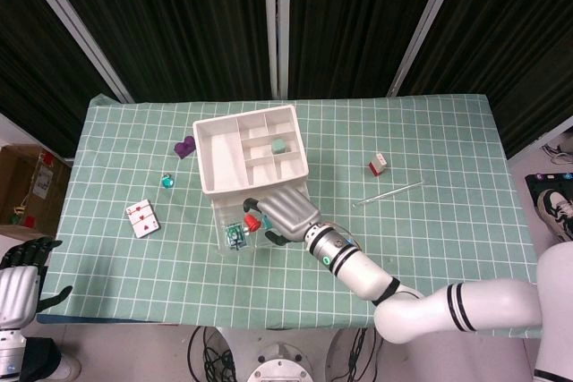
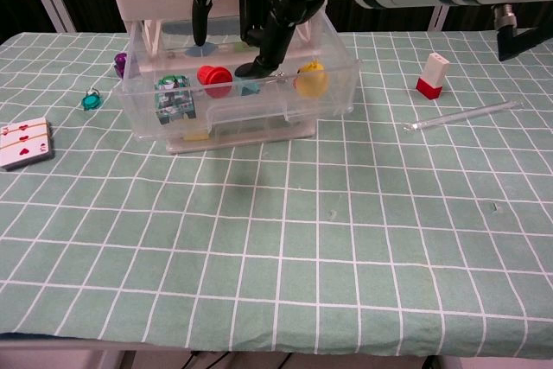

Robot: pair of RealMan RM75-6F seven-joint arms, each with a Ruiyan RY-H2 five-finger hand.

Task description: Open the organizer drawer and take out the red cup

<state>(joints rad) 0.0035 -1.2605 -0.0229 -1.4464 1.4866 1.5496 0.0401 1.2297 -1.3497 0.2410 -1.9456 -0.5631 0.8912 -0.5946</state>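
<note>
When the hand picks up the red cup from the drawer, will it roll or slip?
The red cup looks small and rigid, probably light plastic. It seems to lie on its side, so a push may roll it. Its smooth look suggests it could slip between the right hand's fingers. The crowded drawer leaves little room.

Lighting: bright, even, overhead; soft shadows on table [image 2: 346,239]. Background dark. Focus sharp in both views; no glare.

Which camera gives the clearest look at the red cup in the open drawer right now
The chest view: the red cup shows whole through the clear drawer front, just below the right hand reaching in. In the head view it is only a small red patch between that hand's fingers.
</note>
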